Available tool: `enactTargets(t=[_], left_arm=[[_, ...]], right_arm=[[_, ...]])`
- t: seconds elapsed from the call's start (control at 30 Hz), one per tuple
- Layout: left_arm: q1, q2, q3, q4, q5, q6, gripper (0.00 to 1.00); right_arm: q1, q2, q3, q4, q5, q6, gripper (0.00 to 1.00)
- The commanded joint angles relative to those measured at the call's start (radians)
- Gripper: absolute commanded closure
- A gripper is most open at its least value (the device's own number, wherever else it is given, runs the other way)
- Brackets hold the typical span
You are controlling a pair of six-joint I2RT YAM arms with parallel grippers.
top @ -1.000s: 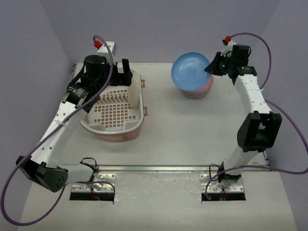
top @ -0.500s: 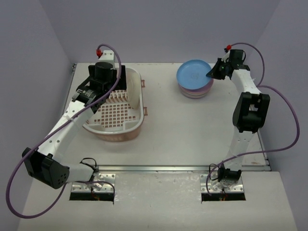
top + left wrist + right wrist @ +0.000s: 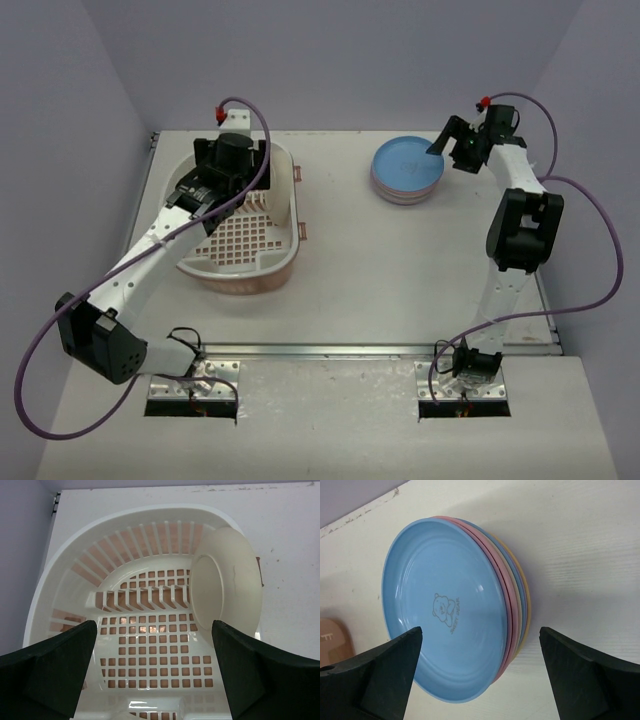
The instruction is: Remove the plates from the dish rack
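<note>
**Now: last racked plate sits right of the left pincer**

The left gripper (image 3: 154, 625) hangs over the oval pale pink-and-white plastic dish rack (image 3: 125, 515), fingers spread wide with nothing between them. One round cream plastic plate (image 3: 225, 590) stands on edge at the rack's right wall, beyond the right finger, its face turned toward the rack's middle. Its thin dimension lies across the finger gap, so a shift to the right should straddle the rim. Whether it sits in a rib slot or merely leans is unclear. The right gripper (image 3: 481, 630), likewise spread and empty, hovers at the stack topped by a round blue plastic plate (image 3: 440, 605), well apart from the rack. The left arm is nearer.
</note>
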Motion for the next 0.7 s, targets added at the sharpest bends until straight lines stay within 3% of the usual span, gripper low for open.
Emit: enactTargets(t=[0.0,0.13,0.43,0.67], left_arm=[[-0.072,0.028,0.066,0.036,-0.100,0.056,0.04],[-0.126,0.135,0.168,-0.032,-0.134,0.069,0.06],[-0.135,0.360,0.323,-0.127,-0.090,-0.004,0.14],[-0.137,0.462,0.410,-0.173,-0.045,-0.059,0.22]], right_arm=[[0.003,-0.102,0.038,0.003,0.044,-0.040,0.01],[0.003,-0.233,-0.061,0.017,0.041,-0.073,0.01],[0.005,-0.621,-0.500,0.158,-0.090,-0.006,0.01],[0.005,-0.739,-0.605,0.172,-0.111,0.002,0.01]])
